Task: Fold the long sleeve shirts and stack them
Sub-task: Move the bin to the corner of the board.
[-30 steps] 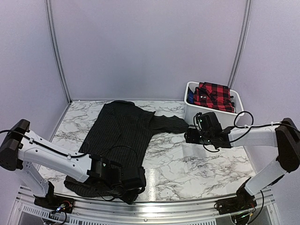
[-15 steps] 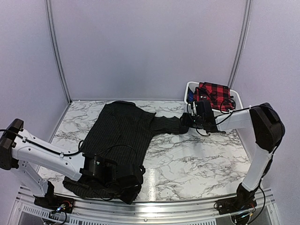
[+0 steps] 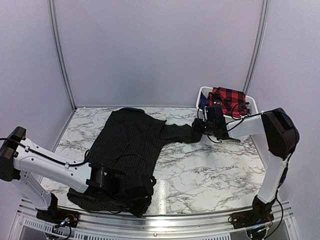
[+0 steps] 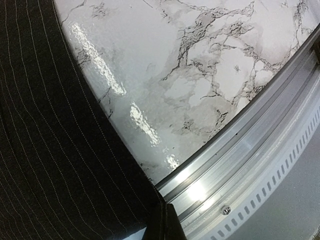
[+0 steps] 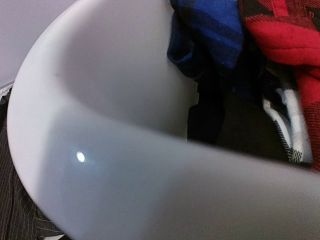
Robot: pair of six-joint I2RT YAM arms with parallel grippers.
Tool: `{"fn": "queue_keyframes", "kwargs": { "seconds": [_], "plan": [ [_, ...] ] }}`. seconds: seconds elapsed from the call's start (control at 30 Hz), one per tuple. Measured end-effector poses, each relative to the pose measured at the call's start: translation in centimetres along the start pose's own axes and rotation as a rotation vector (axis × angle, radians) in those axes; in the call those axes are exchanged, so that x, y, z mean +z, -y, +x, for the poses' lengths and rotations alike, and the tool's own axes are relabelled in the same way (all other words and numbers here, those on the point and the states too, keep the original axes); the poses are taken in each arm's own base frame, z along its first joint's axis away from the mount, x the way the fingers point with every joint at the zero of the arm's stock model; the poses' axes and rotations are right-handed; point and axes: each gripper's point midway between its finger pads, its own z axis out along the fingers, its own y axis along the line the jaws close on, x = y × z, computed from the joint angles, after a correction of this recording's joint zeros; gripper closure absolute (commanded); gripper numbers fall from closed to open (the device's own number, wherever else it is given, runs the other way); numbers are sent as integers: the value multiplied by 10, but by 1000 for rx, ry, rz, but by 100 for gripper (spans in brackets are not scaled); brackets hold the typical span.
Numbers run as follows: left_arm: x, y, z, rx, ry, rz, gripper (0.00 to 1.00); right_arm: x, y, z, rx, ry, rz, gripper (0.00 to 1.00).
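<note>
A black pinstriped long sleeve shirt (image 3: pixel 127 142) lies spread on the marble table (image 3: pixel 210 170), one sleeve (image 3: pixel 180 132) reaching right toward a white bin. My left gripper (image 3: pixel 146 192) is shut on the shirt's near hem at the table's front edge. In the left wrist view the striped cloth (image 4: pixel 55 150) gathers to a pinched fold at my left gripper (image 4: pixel 164 227). My right gripper (image 3: pixel 199 126) hovers at the sleeve's end beside the bin. Its fingers do not show in either view. A red-and-black plaid shirt (image 3: pixel 229 100) (image 5: pixel 285 35) lies in the bin.
The white bin (image 3: pixel 253 106) stands at the back right; its rim (image 5: pixel 125 165) fills the right wrist view, with a blue garment (image 5: pixel 215 25) inside. A metal rail (image 4: pixel 240 150) runs along the table's front edge. Walls close in the left, back and right.
My right arm has moved farther back at the sleeve's end by the bin. My left gripper has stayed still at the hem.
</note>
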Motion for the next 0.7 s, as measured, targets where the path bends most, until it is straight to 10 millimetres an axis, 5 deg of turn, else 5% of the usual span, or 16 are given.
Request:
{"fn": "queue_keyframes", "kwargs": {
  "seconds": [0.2, 0.43, 0.7],
  "plan": [
    [1, 0, 0, -3, 0, 3, 100, 1, 8, -5, -36, -2, 9, 33],
    [3, -1, 1, -4, -5, 5, 100, 21, 38, -33, -69, -41, 54, 33],
    [6, -2, 1, -7, -10, 1, 100, 21, 29, -29, -118, -83, 47, 30]
  ]
}}
